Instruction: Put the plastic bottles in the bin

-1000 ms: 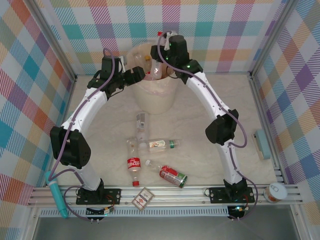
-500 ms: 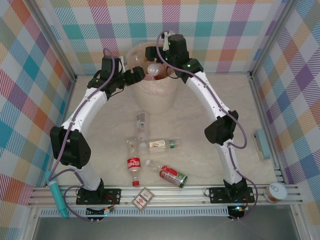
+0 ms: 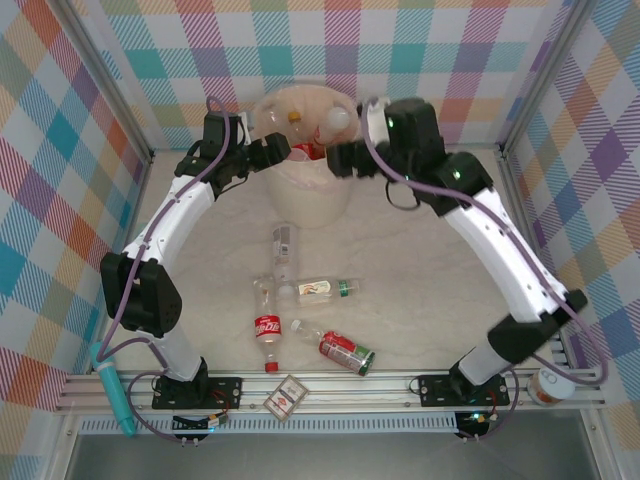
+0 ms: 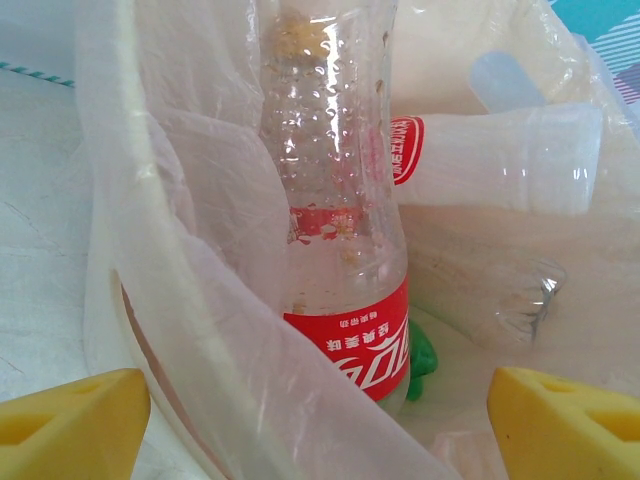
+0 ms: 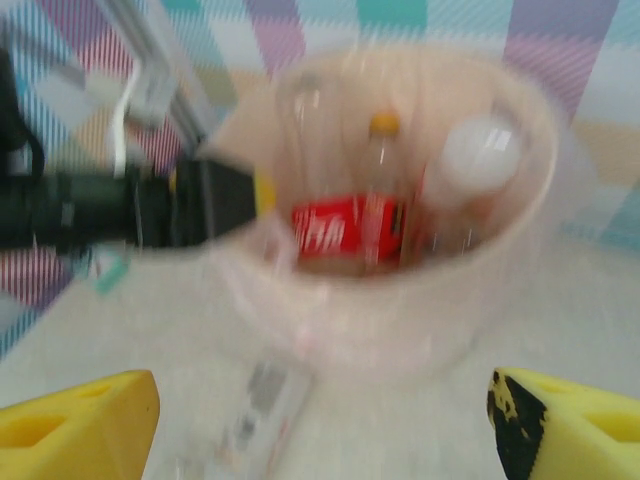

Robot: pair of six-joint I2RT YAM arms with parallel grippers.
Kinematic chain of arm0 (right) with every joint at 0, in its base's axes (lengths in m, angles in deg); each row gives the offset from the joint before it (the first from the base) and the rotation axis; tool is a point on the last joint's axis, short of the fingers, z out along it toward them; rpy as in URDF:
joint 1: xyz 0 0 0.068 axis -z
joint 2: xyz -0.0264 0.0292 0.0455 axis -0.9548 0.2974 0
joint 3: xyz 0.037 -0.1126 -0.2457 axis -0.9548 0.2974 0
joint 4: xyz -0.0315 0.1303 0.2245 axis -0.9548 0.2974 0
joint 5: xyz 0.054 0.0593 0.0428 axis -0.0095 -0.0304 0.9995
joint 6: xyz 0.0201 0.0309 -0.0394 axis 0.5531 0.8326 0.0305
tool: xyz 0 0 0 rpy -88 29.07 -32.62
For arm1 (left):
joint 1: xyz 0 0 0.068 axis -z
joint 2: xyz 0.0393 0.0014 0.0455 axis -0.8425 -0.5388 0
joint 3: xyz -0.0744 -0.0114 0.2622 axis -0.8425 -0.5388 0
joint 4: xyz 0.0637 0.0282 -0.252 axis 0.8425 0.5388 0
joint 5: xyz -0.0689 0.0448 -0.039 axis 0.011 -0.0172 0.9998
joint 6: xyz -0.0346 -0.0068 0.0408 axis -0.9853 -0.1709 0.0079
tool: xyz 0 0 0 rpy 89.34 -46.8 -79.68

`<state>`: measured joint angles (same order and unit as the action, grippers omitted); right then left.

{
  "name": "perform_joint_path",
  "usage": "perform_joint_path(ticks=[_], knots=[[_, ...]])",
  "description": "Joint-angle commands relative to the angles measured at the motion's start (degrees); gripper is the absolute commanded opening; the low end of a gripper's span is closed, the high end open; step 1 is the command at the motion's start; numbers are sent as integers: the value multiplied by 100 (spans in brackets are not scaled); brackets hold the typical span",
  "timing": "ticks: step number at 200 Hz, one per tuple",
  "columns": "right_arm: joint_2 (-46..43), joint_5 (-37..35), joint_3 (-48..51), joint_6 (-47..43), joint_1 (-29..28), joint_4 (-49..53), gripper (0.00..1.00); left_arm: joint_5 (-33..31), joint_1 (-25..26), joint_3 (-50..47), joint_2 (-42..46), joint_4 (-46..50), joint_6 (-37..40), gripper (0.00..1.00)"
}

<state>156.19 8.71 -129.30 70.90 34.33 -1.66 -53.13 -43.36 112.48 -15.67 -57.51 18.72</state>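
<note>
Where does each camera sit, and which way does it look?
Top external: high behind the arms, looking down on table, bin, left arm and right arm.
Left wrist: on the left arm, peering into the bin at a red-labelled bottle; its yellow fingertips show.
Right wrist: on the right arm, facing the bin; yellow fingertips show.
All three see the bin.

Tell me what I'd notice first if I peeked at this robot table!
Probably the big beige bin at the far middle of the table, with red-labelled bottles inside it, and the left hand and right hand open near its rim. Next, the loose bottles lying mid-table, nearer the front.
</note>
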Motion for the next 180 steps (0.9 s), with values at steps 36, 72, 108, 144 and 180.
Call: perform_joint_path(ticks=[36,72,108,144,180], knots=[[-149,-130,2108,121,-1539,1748,87,-57,-70,36,-297,486,94,87],[155,405,2898,315,-2484,1372,94,-66,-101,73,-342,510,90,87],[615,397,3362,388,-2849,1188,97,-66,-130,77,-344,541,106,87],[853,724,3898,528,-2982,749,97,-64,-179,73,-285,553,114,87],[1115,864,4209,657,-3017,415,95,-59,-191,53,-259,547,99,87]])
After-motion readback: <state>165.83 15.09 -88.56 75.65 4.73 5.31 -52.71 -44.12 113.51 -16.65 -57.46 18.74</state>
